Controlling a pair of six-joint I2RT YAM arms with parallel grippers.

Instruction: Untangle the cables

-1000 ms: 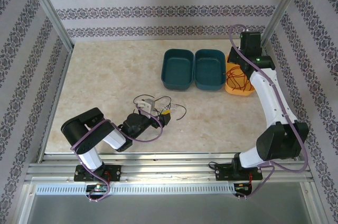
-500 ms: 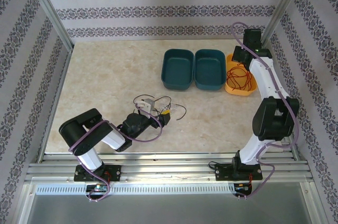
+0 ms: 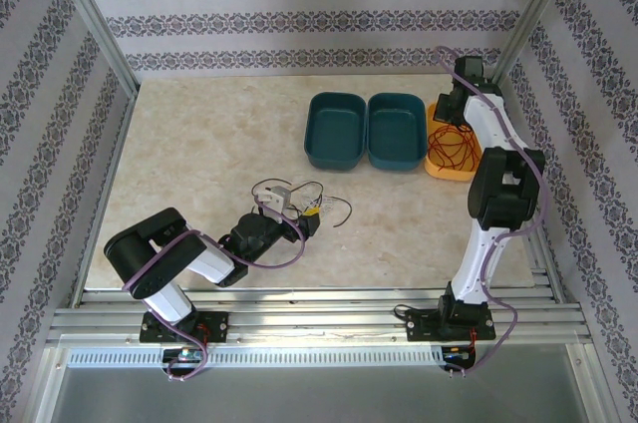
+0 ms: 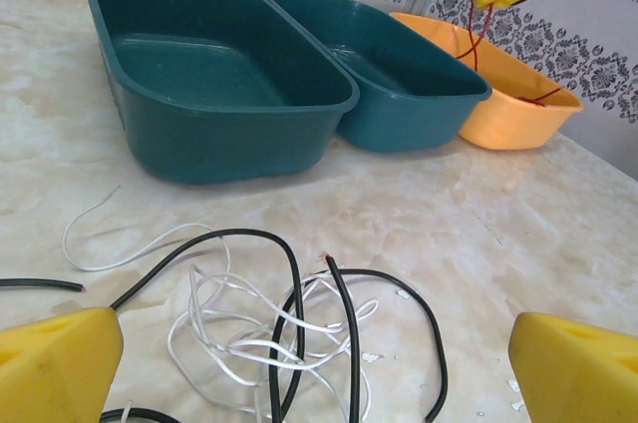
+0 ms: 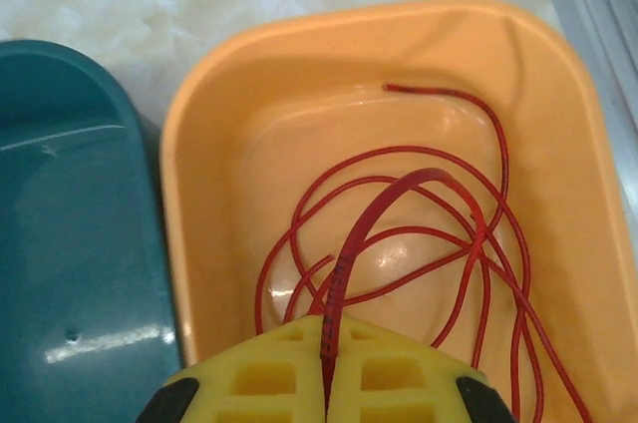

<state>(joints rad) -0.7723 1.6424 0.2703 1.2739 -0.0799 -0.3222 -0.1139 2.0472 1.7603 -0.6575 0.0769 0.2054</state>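
On the table's (image 3: 199, 144) upper right, the orange bin (image 5: 214, 94) collects the sorted red cable (image 5: 351, 243), pinched in the closed right gripper (image 5: 329, 343); lower centre, black and white cables (image 4: 261, 345) lie knotted, left gripper (image 4: 319, 368) spread wide, likely to grab.

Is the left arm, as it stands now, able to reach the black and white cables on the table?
Probably yes. The left gripper is open, and the black cable and white cable lie loose on the table just ahead of its fingers, with nothing between.
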